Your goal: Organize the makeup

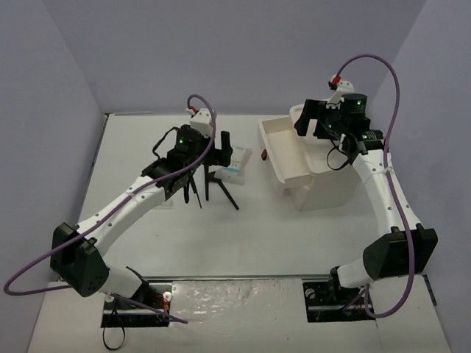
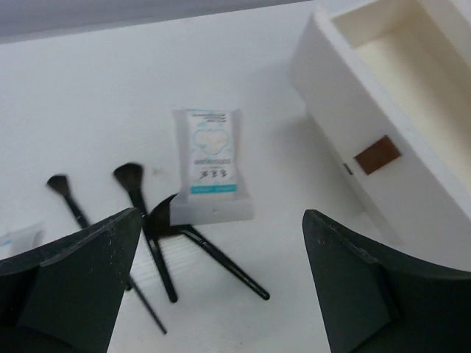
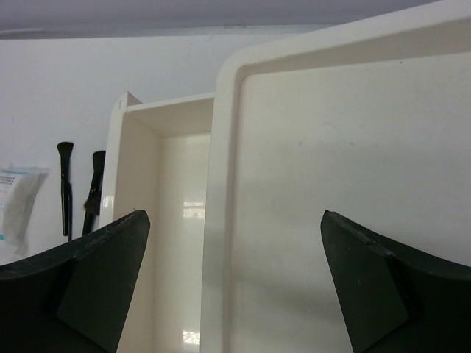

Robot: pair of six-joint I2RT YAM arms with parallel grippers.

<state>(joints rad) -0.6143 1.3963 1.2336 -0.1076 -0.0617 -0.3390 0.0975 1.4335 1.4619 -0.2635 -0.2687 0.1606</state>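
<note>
Looking down from above, the left arm reaches from the lower left toward the middle of the white worktop point(image 1: 184, 250). The left pincer point(image 1: 221, 151) hangs there well above a white packet point(image 1: 235, 163) and a loose fan of black brushes point(image 1: 215, 185). At upper right stands a white box point(image 1: 324, 176) with its drawer point(image 1: 283, 151) pulled out to the left. The right pincer point(image 1: 307, 121) hovers over the box's far edge.

From the left wrist, the left pincer point(image 2: 221, 220) is spread wide and pinches nothing. The packet point(image 2: 208, 158), printed in blue, lies at the centre of the frame, its lower end resting across a brush handle. Three brushes point(image 2: 143, 213) lie crossed to its left and below it. The edge of another packet point(image 2: 18, 239) shows at the far left. The box point(image 2: 346, 95) fills the upper right, a brown knob point(image 2: 377, 154) on its side.

From the right wrist, the right pincer point(image 3: 234, 217) is also spread wide, holding nothing, directly above the box's recessed top point(image 3: 331, 184). The drawer point(image 3: 169, 220) opens left of centre. Two brushes point(image 3: 66, 184) and a packet point(image 3: 15, 206) lie on the worktop at the left edge.
</note>
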